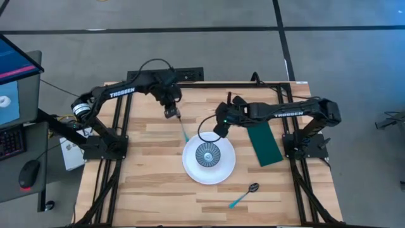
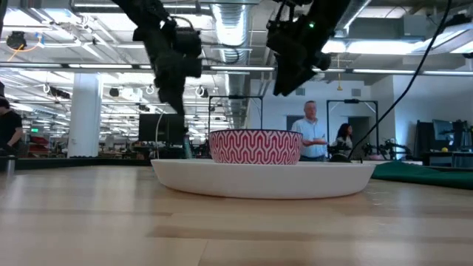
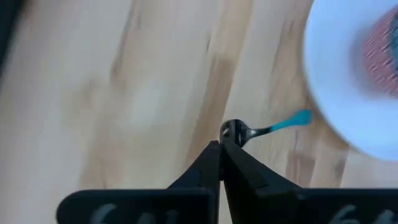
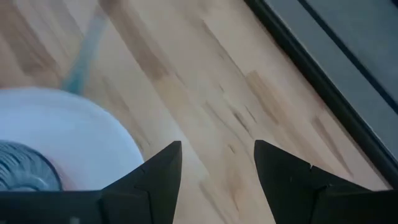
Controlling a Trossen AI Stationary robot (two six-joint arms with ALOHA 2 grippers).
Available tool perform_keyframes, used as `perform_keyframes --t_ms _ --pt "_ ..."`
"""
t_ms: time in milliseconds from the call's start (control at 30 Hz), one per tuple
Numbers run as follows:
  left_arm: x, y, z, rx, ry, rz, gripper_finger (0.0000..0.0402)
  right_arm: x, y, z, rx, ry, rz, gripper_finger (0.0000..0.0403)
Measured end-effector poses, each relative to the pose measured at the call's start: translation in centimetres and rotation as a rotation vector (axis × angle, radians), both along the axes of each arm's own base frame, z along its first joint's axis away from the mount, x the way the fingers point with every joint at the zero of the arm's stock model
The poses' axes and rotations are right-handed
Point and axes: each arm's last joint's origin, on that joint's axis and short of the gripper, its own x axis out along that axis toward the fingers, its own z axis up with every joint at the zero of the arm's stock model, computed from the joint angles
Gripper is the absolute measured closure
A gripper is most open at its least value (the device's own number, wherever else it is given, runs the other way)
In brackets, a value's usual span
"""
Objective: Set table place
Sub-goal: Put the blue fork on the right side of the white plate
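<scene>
High view: we see the white plate (image 1: 209, 159) at the middle of the wooden tabletop (image 1: 145, 183), the patterned bowl (image 1: 207, 153) on it, the fork (image 1: 183, 131) held just beside its rim by the left gripper (image 1: 171, 113), the spoon (image 1: 244, 195) lying apart nearer the front edge, and the green cloth (image 1: 264, 144) beside the plate under the right arm.
Low view: we see the bowl (image 2: 256, 146) sitting upright on the plate (image 2: 263, 179), both arms raised above.
Left wrist view: we find the fingers (image 3: 211, 167) pressed together, gripping the fork (image 3: 266, 129).
Right wrist view: we find the right gripper (image 4: 217, 163) spread open beside the plate's (image 4: 74, 134) rim.
</scene>
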Motion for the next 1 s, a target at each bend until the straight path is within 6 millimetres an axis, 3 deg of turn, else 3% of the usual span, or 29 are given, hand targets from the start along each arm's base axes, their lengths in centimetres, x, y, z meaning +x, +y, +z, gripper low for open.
perform_keyframes --t_ms 300,467,733,1000 --pt "2.2 -0.3 5.3 0.092 -0.200 -0.151 0.0400 1.7 -2.2 1.4 0.033 -0.204 0.143 0.0178" --pt "2.8 -0.6 7.0 0.135 -0.249 -0.190 0.0400 1.8 -3.5 1.7 0.022 -0.245 0.149 0.0178" --pt "3.6 -1.5 8.4 0.175 -0.315 -0.258 0.0401 2.2 -4.1 2.3 0.105 -0.343 0.242 0.0178" --pt "4.2 -1.7 8.8 0.178 -0.396 -0.303 0.0401 2.3 -4.1 2.3 0.119 -0.358 0.228 0.0178"
